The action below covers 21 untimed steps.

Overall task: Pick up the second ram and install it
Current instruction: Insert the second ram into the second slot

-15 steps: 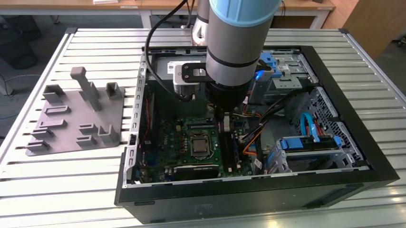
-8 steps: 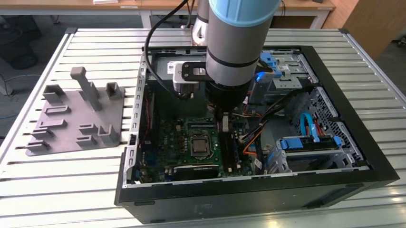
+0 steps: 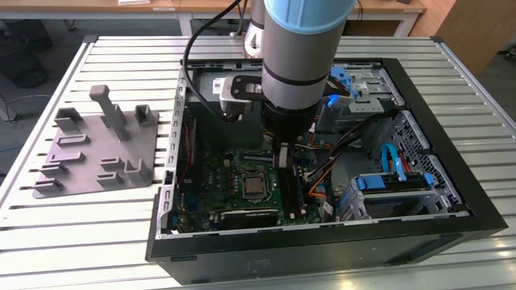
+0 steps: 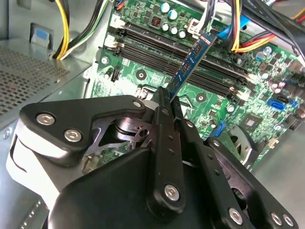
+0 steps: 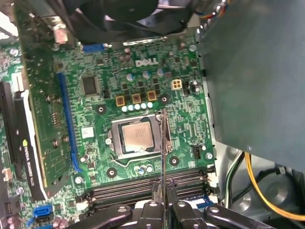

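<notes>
My gripper (image 3: 282, 158) is down inside the open computer case (image 3: 451, 235), over the green motherboard (image 3: 222, 175). In both wrist views its black fingers (image 4: 164, 119) are shut on the second ram (image 4: 190, 64), a thin dark blue stick that juts out past the fingertips toward the board. In the second wrist view the stick's far end lies over the long black memory slots (image 4: 143, 40). The first wrist view shows the stick edge-on (image 5: 164, 148), rising from my gripper (image 5: 164, 193) across the slots (image 5: 124, 188) beside the processor socket (image 5: 136, 136). Whether it touches a slot I cannot tell.
A grey tray (image 3: 96, 145) with upright posts stands on the slatted table at the exterior view's left. Inside the case are yellow and orange cables (image 4: 64, 28), a graphics card (image 3: 250, 214), blue drive bays (image 3: 395, 181) and a fan (image 5: 114, 12).
</notes>
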Available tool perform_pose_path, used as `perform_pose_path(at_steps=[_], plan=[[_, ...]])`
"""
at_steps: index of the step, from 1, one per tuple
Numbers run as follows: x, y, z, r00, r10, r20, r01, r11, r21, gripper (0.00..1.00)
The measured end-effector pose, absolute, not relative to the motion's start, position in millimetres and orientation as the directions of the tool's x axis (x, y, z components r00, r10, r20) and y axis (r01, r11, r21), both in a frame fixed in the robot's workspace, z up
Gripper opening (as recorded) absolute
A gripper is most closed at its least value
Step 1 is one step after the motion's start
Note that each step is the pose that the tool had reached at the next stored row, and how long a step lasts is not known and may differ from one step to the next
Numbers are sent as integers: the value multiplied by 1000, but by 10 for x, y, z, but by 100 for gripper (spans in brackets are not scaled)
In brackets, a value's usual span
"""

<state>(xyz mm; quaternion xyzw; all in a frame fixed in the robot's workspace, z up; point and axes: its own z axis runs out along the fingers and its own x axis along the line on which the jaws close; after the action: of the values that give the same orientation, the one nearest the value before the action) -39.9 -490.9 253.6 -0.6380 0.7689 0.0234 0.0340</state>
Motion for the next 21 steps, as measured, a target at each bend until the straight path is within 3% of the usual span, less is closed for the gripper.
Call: perform_pose_path(at_steps=[21], plan=[[-399, -4909, 2532, -337, -938, -79, -941, 339, -9, 14]])
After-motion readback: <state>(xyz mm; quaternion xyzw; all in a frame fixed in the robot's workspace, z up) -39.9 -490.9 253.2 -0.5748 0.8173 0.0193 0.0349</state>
